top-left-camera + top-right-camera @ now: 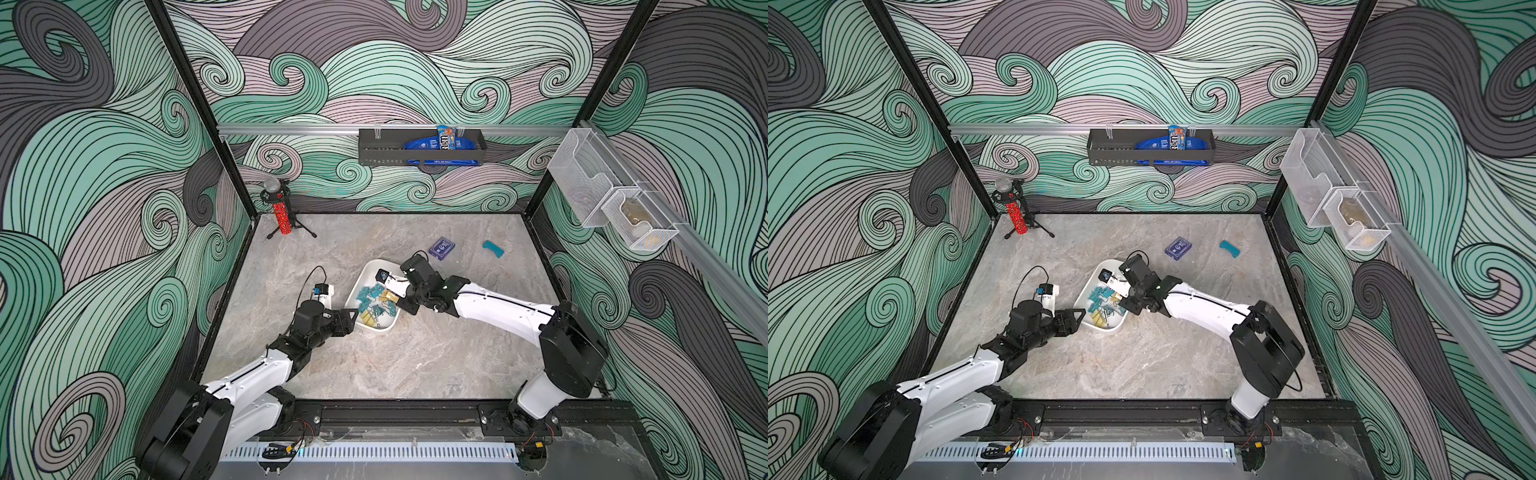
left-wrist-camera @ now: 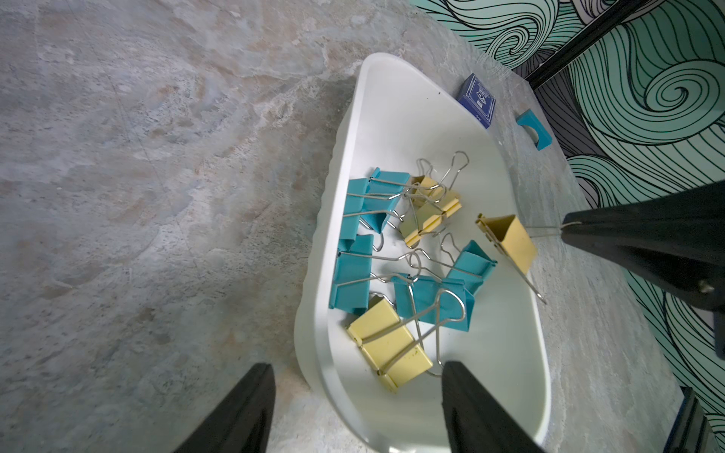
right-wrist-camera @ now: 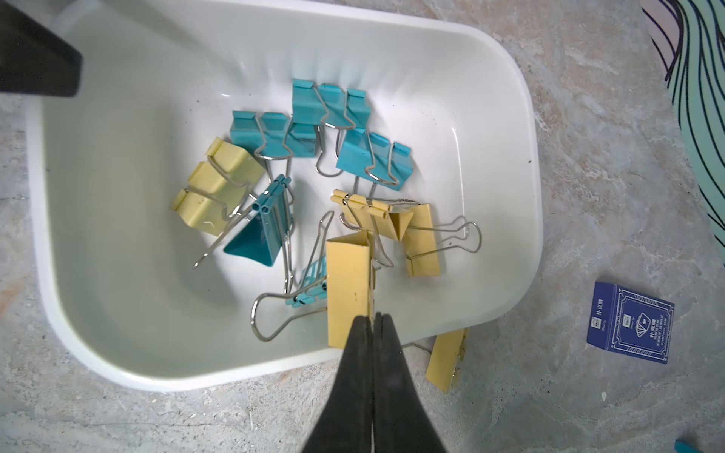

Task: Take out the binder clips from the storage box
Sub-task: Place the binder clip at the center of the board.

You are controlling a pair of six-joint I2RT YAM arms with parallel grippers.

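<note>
- Right gripper [image 3: 372,315]: fingertips pinched together on the wire handle of one yellow clip [image 3: 349,290]. The clip hangs above the storage box [image 3: 117,196], clear of the floor of the box in the left wrist view [image 2: 510,241].
- Left gripper [image 2: 357,364]: fingers apart, one on each side of the box's near wall. No clamping visible, nothing held.
- Storage box sits mid-table [image 1: 374,365], between the two arms. The remaining binder clips [image 3: 372,157], teal and yellow, lie piled in its middle.
- One loose yellow clip [image 3: 447,359] lies on the table just beside the box rim, on the right arm's side.
- Obstruction: the wire handles in the pile cross and overlap. A teal clip lies directly under the held one.
- Surroundings: dark-blue card box [image 1: 441,248] and curved teal piece [image 1: 493,248] behind the box, apart from it. Tripod with red tube [image 1: 282,218] in the far left corner, black wall shelf [image 1: 419,145], mesh baskets [image 1: 602,203].
- Hard to read: in both top views the right wrist covers the box's right edge, so the grip is not visible there. Clip count uncertain. Basket contents blurred.
</note>
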